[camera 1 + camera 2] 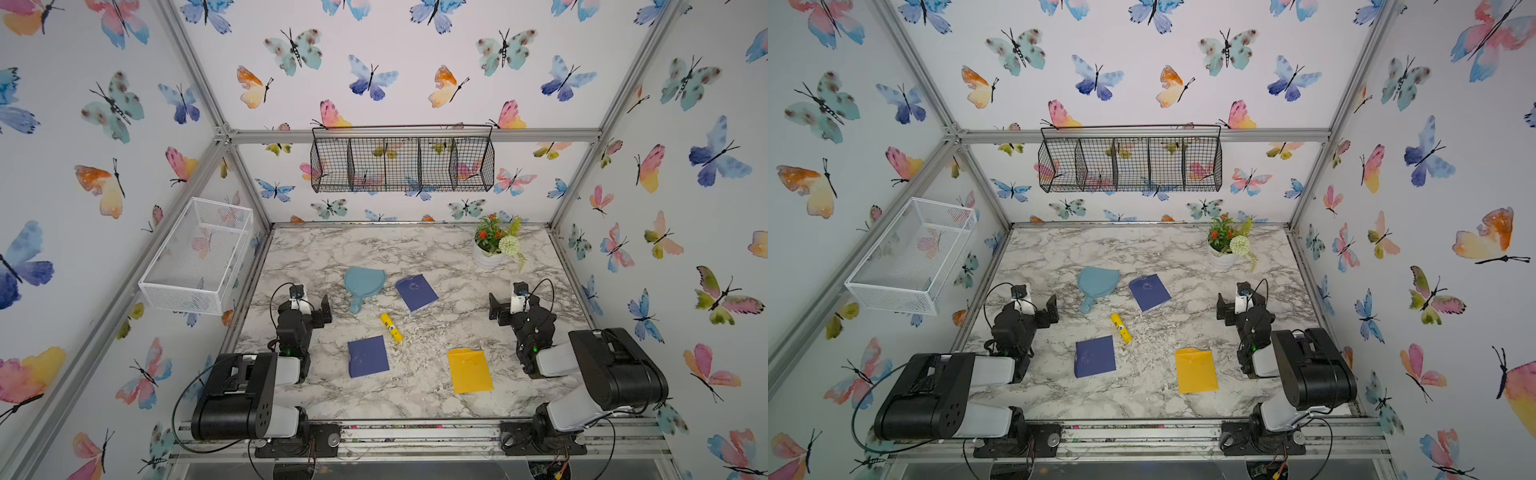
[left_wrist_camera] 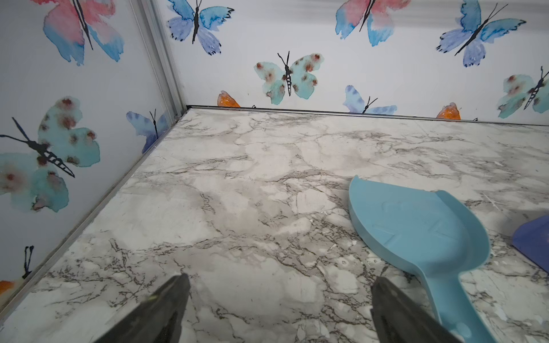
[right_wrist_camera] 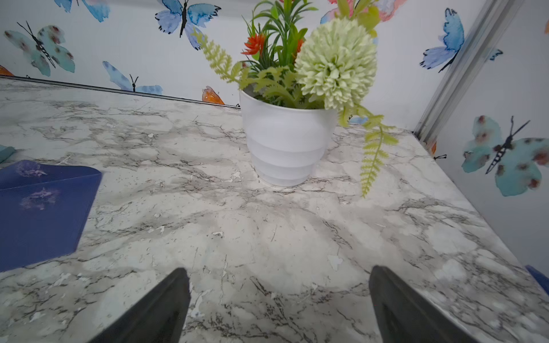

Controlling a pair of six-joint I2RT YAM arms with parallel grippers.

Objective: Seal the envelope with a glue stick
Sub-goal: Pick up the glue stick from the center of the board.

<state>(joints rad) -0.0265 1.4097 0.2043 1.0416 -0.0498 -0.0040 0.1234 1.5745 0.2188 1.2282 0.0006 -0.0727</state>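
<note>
Pot holds green and orange flowers; left hand and right hand spread wide, holding nothing.

There are three envelopes: a far blue envelope, a near blue envelope, a yellow envelope. One glue stick. One scoop, possibly a dustpan. One plant. Two wire baskets: a black basket, a white basket.
</note>
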